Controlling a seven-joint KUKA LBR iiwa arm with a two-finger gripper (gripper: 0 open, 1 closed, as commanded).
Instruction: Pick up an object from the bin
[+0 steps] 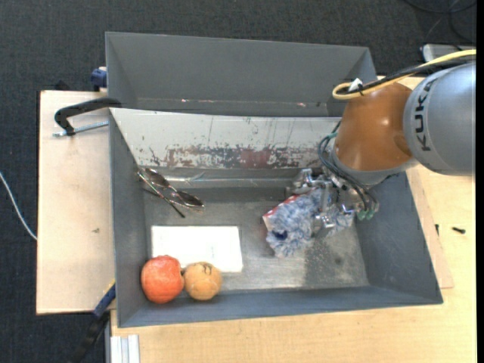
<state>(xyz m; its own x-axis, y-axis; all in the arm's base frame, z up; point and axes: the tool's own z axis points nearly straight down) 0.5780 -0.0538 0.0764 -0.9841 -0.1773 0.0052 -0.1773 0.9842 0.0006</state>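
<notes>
1. The gripper [330, 206] is hanging low in the grey metal bin [401, 267], right of middle, against a crumpled blue-and-white fabric wad [291, 227]; whether it is gripping cannot be told.
2. A flat white rectangular pad [197, 246] is lying well apart to the left.
3. A round orange-red fruit [162, 279] and a smaller tan fruit [203, 280] are sitting in the front-left corner, touching.

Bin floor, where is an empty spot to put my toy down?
Bare bin floor lies in the middle, between the eyeglasses, the white pad and the crumpled blue-white bundle, and at the front right below that bundle. Crowded: front left, with red-orange fruit, tan fruit and pad; the end effector hangs at the bundle's right.
</notes>
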